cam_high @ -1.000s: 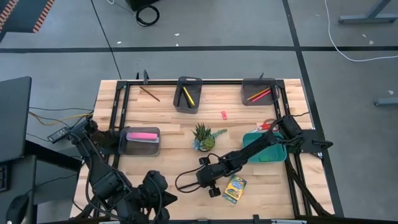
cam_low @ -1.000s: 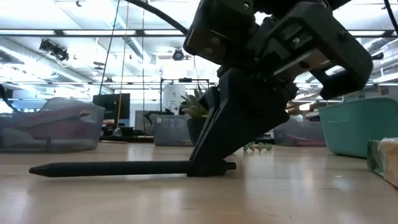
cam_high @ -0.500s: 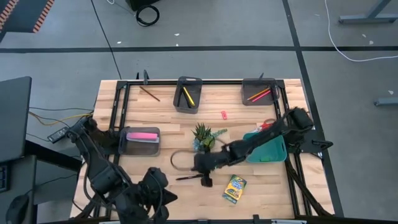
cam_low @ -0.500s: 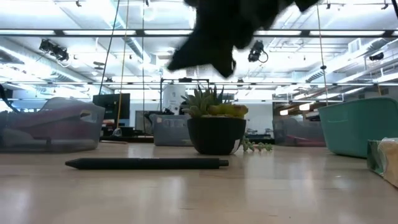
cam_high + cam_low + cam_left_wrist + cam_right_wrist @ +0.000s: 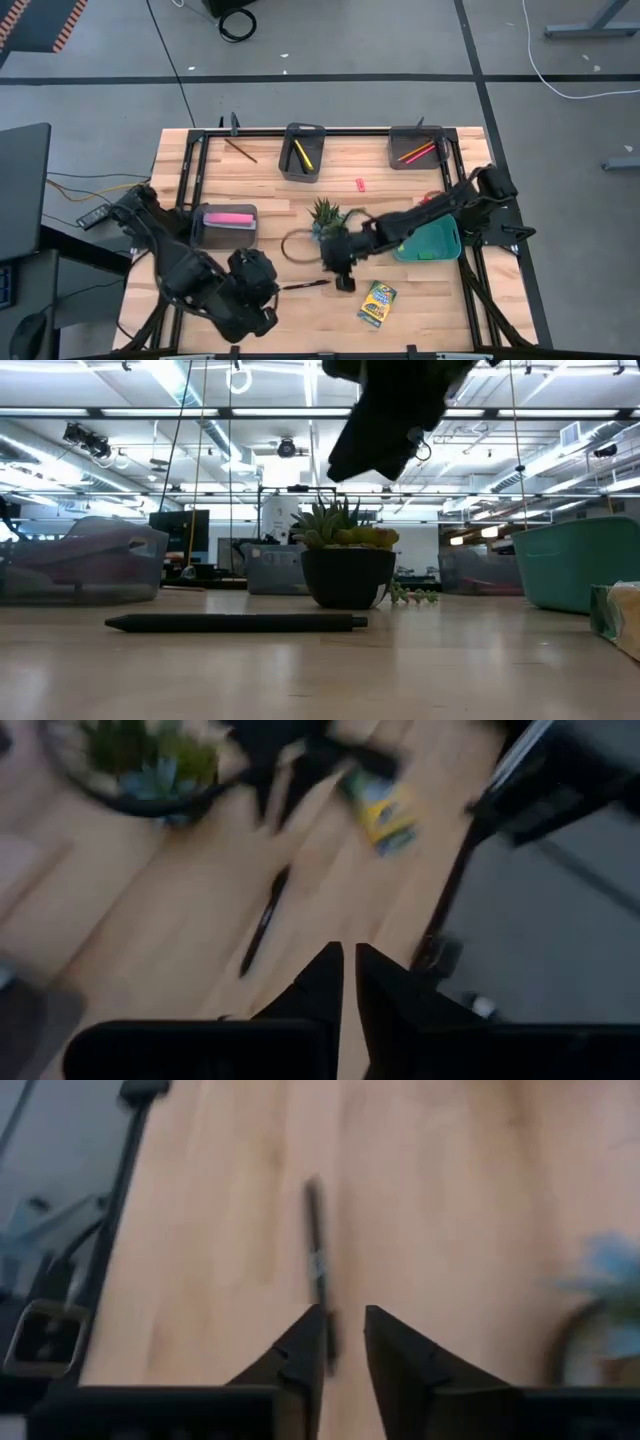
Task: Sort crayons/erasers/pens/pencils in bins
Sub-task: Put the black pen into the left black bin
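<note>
The black pen (image 5: 305,285) lies flat and free on the wooden table (image 5: 270,185), toward the near edge, at about seven o'clock from the potted plant (image 5: 328,217) and at nine o'clock from the crayon box (image 5: 377,303). The right gripper (image 5: 343,275) hangs in the air just to the pen's three o'clock side, lifted clear of it; its jaws stand a narrow gap apart with nothing between them. The left gripper (image 5: 262,290) hovers at the pen's nine o'clock end, jaws a thin slit apart and empty, pointing along the pen. The step in hand looks like picking this pen up for the dark bin (image 5: 303,150) at the table's twelve o'clock edge, where a yellow pen (image 5: 301,154) already lies. To do it well, the jaws should spread wider, come down across the pen's middle at a right angle to it, and close only once the tips touch the wood. Compared with a second ago, the right gripper has let go of the pen and risen off the table, the pen has shifted toward twelve o'clock, and the left arm has swung in toward it.
</note>
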`<action>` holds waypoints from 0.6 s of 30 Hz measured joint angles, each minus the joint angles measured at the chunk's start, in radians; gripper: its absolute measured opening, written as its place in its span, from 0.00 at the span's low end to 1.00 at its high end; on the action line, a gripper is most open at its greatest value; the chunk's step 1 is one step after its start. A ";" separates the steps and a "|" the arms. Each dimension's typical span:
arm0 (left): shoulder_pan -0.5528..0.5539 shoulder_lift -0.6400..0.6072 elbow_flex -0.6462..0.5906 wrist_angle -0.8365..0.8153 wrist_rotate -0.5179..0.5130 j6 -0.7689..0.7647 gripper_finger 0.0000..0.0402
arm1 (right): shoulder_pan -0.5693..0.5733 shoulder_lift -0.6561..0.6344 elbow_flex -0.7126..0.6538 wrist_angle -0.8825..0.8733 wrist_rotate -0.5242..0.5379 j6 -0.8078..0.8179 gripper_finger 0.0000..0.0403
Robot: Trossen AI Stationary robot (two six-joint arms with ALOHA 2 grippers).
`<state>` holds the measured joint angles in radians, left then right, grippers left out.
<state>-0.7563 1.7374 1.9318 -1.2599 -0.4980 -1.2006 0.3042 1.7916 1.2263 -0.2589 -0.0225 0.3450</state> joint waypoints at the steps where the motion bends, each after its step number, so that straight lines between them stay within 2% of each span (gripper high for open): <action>1: 0.003 0.000 -0.019 0.006 0.020 -0.006 0.11 | 0.018 0.014 0.000 0.016 -0.009 0.001 0.23; 6: -0.010 -0.004 -0.116 0.026 0.031 -0.067 0.11 | 0.093 0.110 0.000 0.071 0.021 0.000 0.31; 11: -0.010 -0.004 -0.351 0.103 0.073 -0.177 0.08 | 0.096 0.181 0.000 0.071 0.086 0.035 0.32; 13: -0.008 -0.004 -0.465 0.249 0.102 -0.179 0.07 | 0.090 0.192 0.000 0.070 0.104 0.052 0.31; 18: 0.002 -0.003 -0.726 0.724 0.092 -0.194 0.05 | 0.072 0.184 0.000 0.072 0.119 0.049 0.30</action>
<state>-0.7547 1.7344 1.2055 -0.5364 -0.4062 -1.3942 0.3764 1.9754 1.2266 -0.1869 0.0967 0.3939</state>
